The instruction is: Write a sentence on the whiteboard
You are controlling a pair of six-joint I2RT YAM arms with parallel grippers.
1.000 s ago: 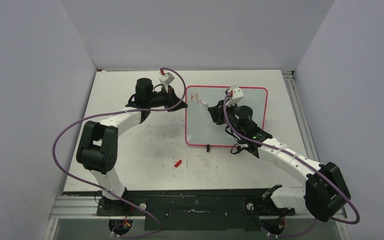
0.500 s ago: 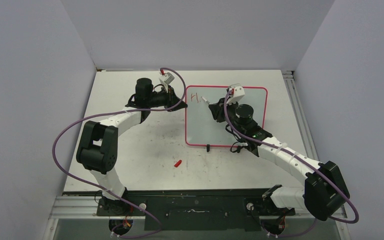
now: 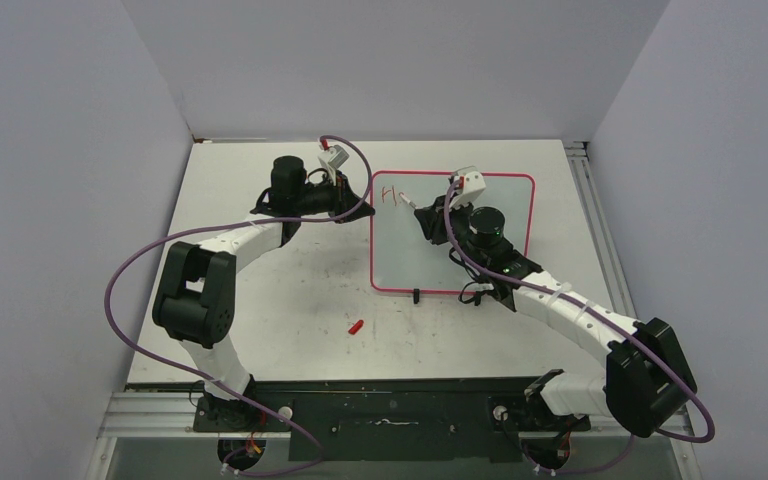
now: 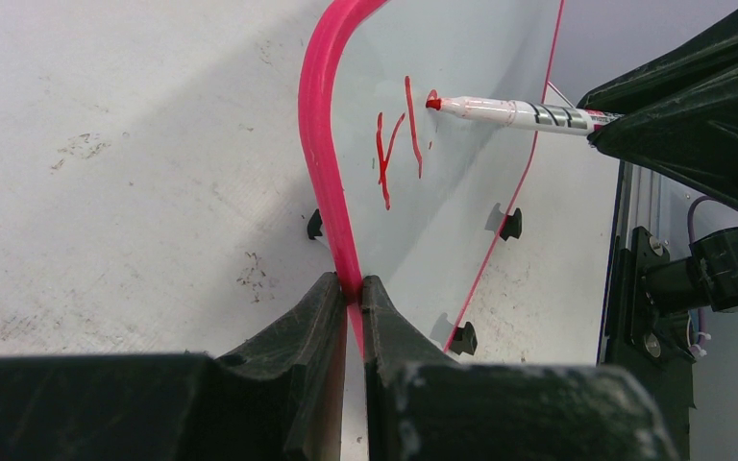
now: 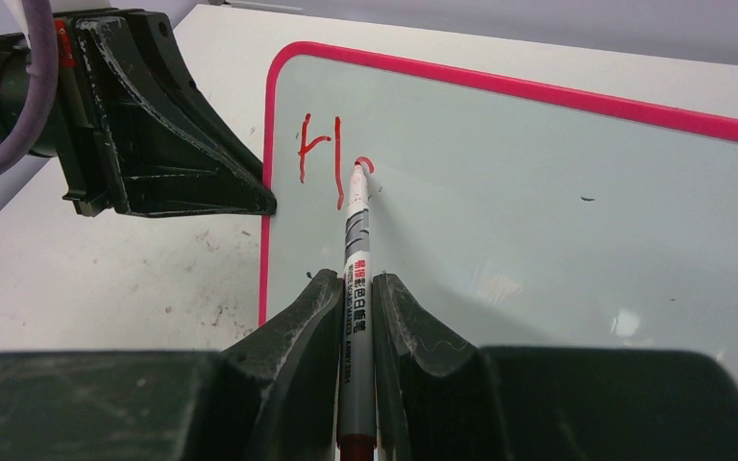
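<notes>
Right pincer point(image 5: 356, 288) is clamped on a slim grey red-tipped marker point(image 5: 356, 240), its tip touching the pale pink-rimmed whiteboard point(image 5: 557, 221) on the white worktop point(image 5: 154, 279), beside the barely begun red sentence point(image 5: 319, 149). Left pincer point(image 4: 349, 286) is pinched on the rim; if that grip is lost, strokes may be skewed.

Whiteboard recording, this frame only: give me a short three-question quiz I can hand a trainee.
1. True or false: the left jaws are clamped on the edge of the whiteboard.
2. What do the right jaws hold? A) an eraser B) a red marker C) a cloth
3. Which letter of the red writing is already complete on the board?

Key: 1 true; 2 B; 3 H, with the marker tip on the board just right of it, starting the next stroke.
</notes>
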